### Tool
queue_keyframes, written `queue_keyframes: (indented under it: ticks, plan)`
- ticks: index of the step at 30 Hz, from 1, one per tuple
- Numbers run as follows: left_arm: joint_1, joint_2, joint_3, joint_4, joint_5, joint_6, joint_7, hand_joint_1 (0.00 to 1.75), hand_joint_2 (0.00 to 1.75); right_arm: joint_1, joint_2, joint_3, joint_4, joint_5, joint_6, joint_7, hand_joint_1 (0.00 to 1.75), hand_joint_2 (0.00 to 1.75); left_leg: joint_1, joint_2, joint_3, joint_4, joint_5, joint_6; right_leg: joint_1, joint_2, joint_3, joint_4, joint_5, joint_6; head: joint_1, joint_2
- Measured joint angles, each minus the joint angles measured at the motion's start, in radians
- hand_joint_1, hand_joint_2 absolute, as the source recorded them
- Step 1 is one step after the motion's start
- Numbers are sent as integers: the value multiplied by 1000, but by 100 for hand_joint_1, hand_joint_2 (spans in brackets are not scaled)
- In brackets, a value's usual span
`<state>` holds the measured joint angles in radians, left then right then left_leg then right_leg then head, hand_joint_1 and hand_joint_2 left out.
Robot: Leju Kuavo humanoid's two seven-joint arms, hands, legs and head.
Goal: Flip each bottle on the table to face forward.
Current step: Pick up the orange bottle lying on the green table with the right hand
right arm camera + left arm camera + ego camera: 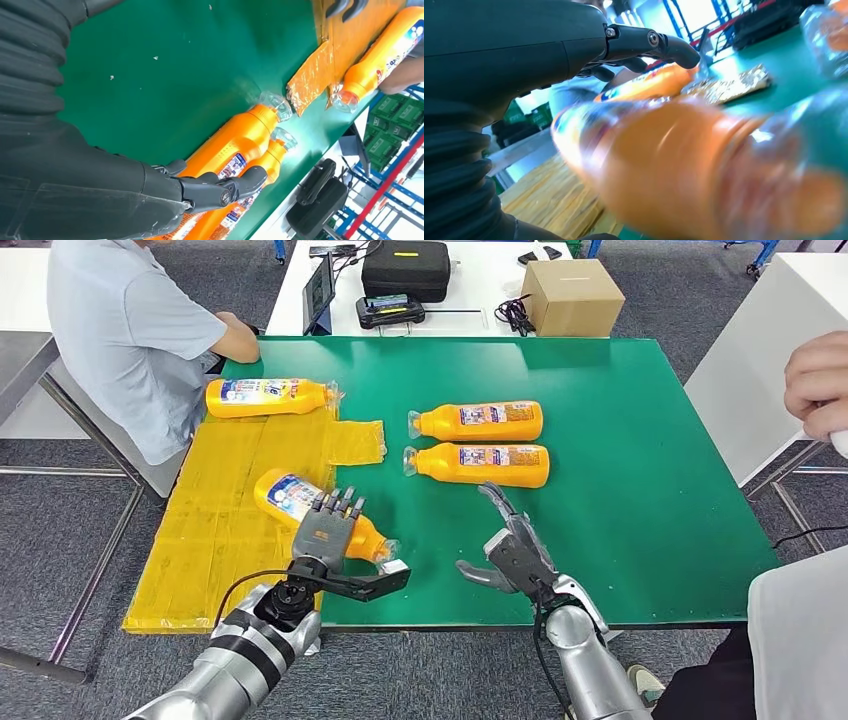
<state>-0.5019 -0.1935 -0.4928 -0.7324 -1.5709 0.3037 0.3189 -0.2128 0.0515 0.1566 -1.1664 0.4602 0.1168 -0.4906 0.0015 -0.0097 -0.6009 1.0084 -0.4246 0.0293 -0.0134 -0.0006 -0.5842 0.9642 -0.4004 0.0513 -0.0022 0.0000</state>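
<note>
Four orange bottles lie on their sides on the green table (650,490). One bottle (270,397) rests at the far end of the yellow mat (215,540). Two more, a farther one (480,421) and a nearer one (482,464), lie side by side on the green, caps toward the mat; the right wrist view shows them (240,145) too. The fourth bottle (285,495) lies slanted at the mat's edge under my left hand (325,530), whose straight fingers hover over it, thumb standing off. It appears blurred (684,170) in the left wrist view. My right hand (515,550) hovers open, short of the nearer bottle.
A person in a light blue shirt (130,330) sits at the far left corner, and another person's hand (820,385) shows at the right edge. Behind the table stands a white table with a black case (405,268) and a cardboard box (572,297).
</note>
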Motion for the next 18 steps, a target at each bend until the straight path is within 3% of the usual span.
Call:
queue_keyframes:
  ticks: [18]
  plan:
    - [36, 30, -74, -129, 0, -13, 39, 0, 175, 30, 0, -23, -35, 8, -5, 1, 0, 175, 0, 0, -2, 0, 0, 0, 0, 0, -2, 0, 0, 0, 0, 0]
